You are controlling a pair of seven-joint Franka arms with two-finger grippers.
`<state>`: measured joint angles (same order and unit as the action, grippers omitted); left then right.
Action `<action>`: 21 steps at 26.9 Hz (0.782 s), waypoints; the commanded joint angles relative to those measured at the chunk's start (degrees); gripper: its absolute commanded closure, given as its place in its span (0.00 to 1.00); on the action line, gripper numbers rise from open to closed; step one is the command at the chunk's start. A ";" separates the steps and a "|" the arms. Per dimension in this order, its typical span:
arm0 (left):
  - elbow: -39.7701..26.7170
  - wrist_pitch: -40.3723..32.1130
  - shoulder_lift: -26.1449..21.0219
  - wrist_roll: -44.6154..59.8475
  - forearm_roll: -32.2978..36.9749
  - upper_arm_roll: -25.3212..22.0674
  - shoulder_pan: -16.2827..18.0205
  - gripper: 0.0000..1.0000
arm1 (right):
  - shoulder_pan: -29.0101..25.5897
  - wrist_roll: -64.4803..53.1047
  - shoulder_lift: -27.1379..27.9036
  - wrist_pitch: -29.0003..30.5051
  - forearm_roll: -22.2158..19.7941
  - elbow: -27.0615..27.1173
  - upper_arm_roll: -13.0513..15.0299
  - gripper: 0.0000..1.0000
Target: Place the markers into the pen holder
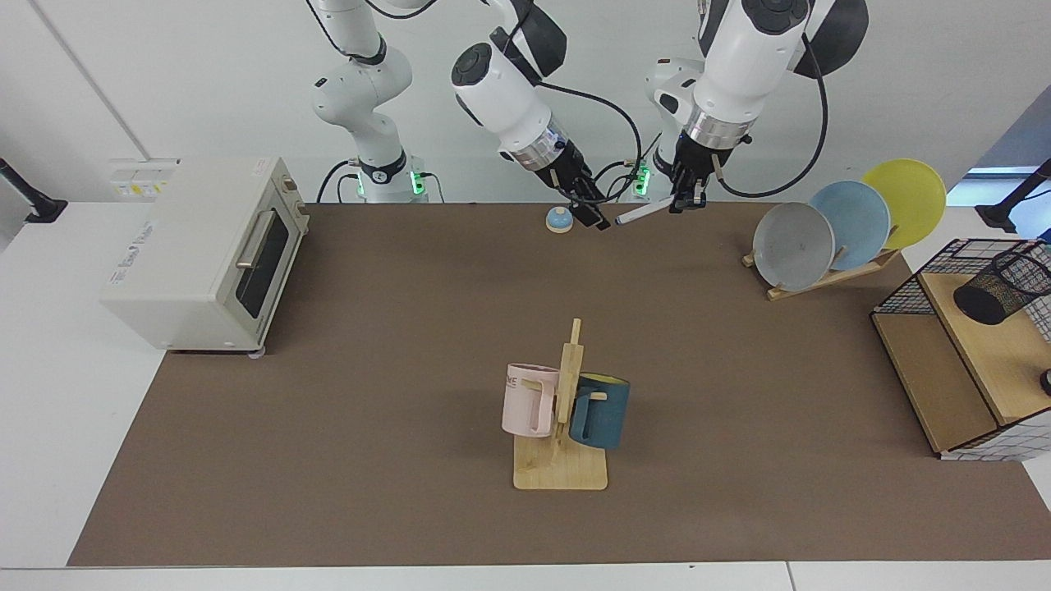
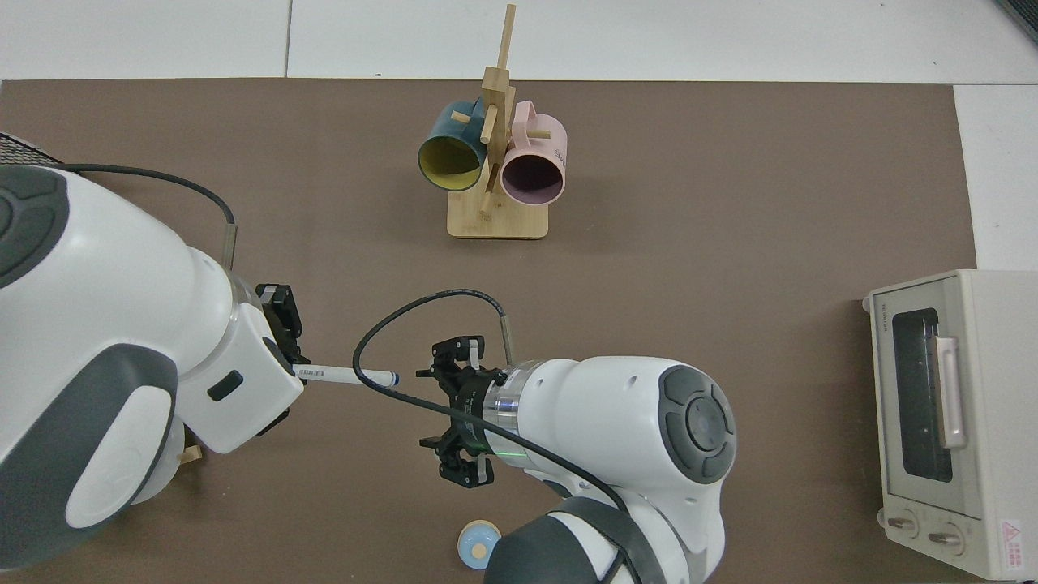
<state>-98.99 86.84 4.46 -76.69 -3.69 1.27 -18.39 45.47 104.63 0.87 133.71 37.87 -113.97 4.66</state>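
Your left gripper [image 1: 684, 202] is closed on one end of the marker [image 1: 640, 214], and the marker sticks out almost level from it, above the brown mat [image 1: 410, 369] at its far edge. The free end, with the blue tip, points toward your right gripper [image 1: 593, 215], which hangs just beside it without touching; its fingers look apart and they hold nothing. A small blue bell [image 1: 559, 219] sits on the mat just beside the right gripper.

The marker looks light and stiff, so it should not bend, but I think its smooth round body can turn or slip between the fingers. Because you hold it at the end, the long free part can swing if you move fast. A hold nearer the middle would be more steady, I think.

The pen holder [image 1: 1003, 286] stands upright on the wooden shelf [image 1: 998, 361] of the wire basket [image 1: 911, 287], well apart from the marker, beyond the plate rack [image 1: 829, 277]. Its mesh wall is thin and the cup looks light, so it may tip if you push the marker against its rim.
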 commanded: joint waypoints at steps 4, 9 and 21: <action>-1.56 -3.17 1.86 0.31 5.35 -5.04 0.20 1.00 | -5.56 -15.66 -2.53 -15.65 -10.34 0.06 0.61 0.00; -1.64 -2.29 1.78 0.31 8.25 -9.96 0.28 1.00 | -10.30 -26.65 -4.99 -24.19 -20.01 0.06 0.61 0.00; -0.59 3.42 0.46 -1.09 19.23 -11.29 10.83 1.00 | -24.62 -63.48 -12.99 -34.92 -31.97 0.50 0.79 0.00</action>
<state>-99.05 88.20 4.65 -76.96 11.44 -10.26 -10.86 26.30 53.84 -8.38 101.66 9.18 -113.26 6.13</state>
